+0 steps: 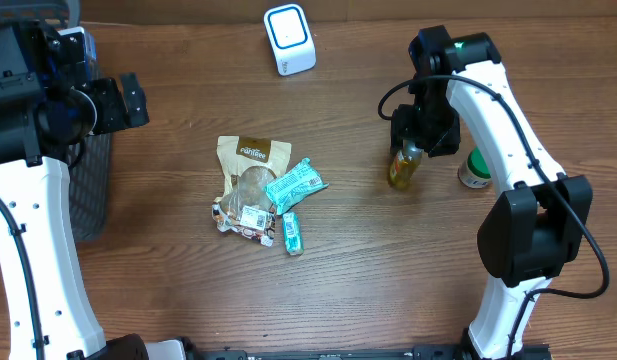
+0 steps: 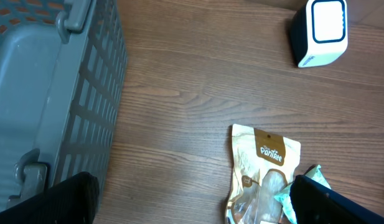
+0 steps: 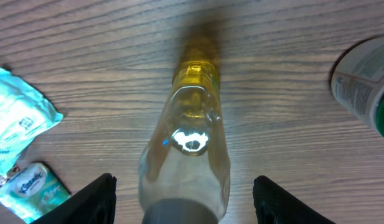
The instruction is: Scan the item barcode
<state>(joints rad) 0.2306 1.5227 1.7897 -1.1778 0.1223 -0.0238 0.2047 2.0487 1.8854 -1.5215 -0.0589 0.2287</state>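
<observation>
A clear bottle with yellow liquid stands upright on the wooden table, right of centre. My right gripper hangs over its top. In the right wrist view the bottle fills the middle and the right gripper straddles its neck, open, with a gap showing between each finger and the glass. The white scanner with a blue-ringed face stands at the back centre and also shows as the scanner in the left wrist view. My left gripper is open at the far left, and in its own view the left gripper holds nothing.
A grey slatted basket sits at the left edge, seen close as the basket. A pile of snack packets lies mid-table: a tan pouch, a teal packet, a small tissue pack. A green-capped white container stands right of the bottle.
</observation>
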